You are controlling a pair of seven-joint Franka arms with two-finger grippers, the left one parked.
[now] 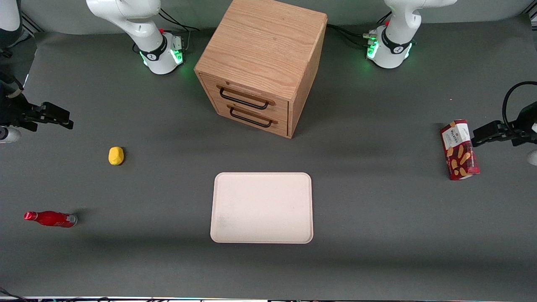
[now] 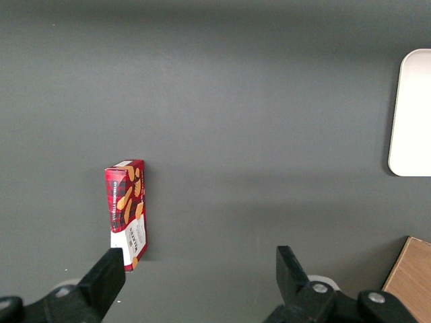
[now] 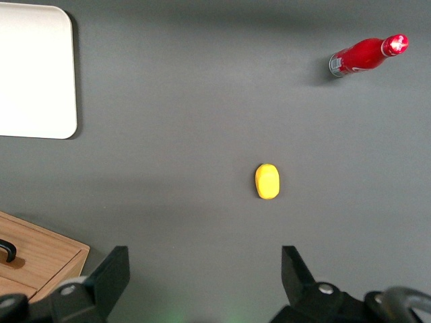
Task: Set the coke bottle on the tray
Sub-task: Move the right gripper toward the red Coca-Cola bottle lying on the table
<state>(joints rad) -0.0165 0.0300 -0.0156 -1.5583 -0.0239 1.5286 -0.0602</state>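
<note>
The coke bottle [image 1: 50, 219] [image 3: 367, 55] is small, slim and red, and lies on its side on the grey table at the working arm's end, near the front camera. The pale cream tray [image 1: 262, 207] [image 3: 34, 70] lies flat mid-table with nothing on it. My gripper [image 1: 58, 117] [image 3: 204, 269] hovers above the table at the working arm's end, farther from the front camera than the bottle and well apart from it. Its fingers are open with only bare table between them.
A yellow lemon-like object [image 1: 116, 155] [image 3: 267, 182] sits between the gripper and the tray. A wooden two-drawer cabinet [image 1: 260, 63] stands farther back than the tray. A red biscuit box [image 1: 459, 149] [image 2: 126, 212] lies toward the parked arm's end.
</note>
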